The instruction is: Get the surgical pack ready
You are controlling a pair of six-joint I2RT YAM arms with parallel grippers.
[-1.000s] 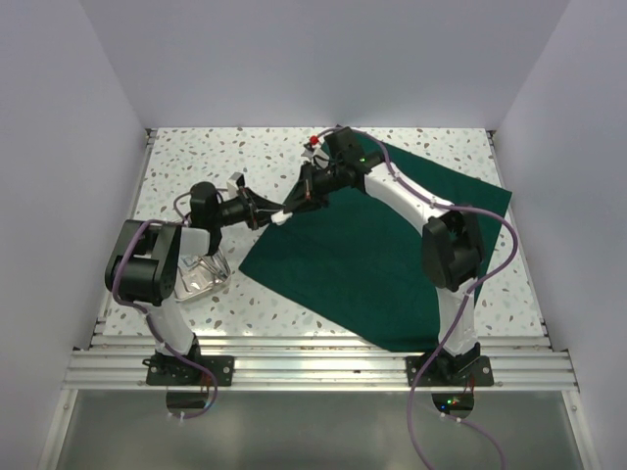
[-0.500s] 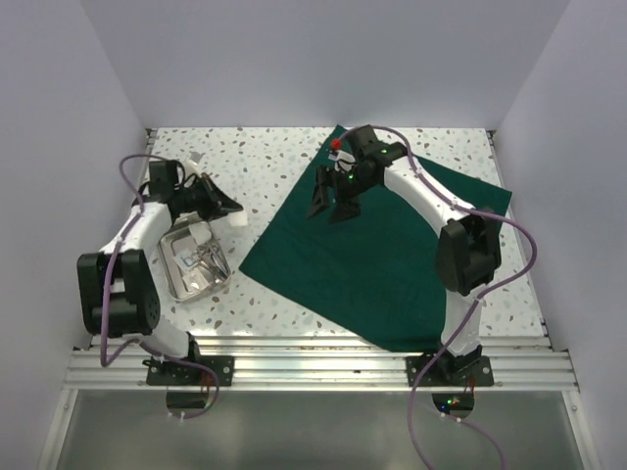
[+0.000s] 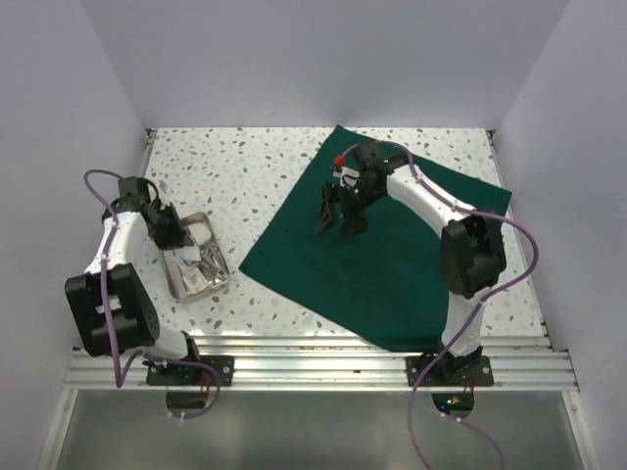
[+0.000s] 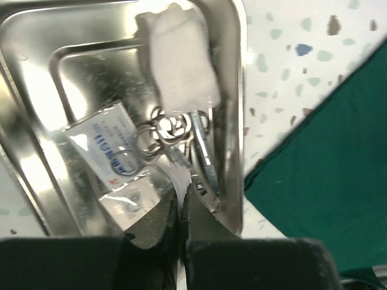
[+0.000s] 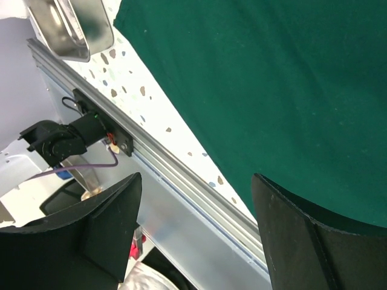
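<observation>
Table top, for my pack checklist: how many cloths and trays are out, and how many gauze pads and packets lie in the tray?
green cloth: 1
steel tray: 1
gauze pad: 1
packets: 2
Total: 5

- Left arm folded near its base, left hand [image 3: 168, 233] angled down, fingers pressed together.
- Right arm stretched forward, right hand [image 3: 340, 228] pointing down, fingers spread wide.
</observation>
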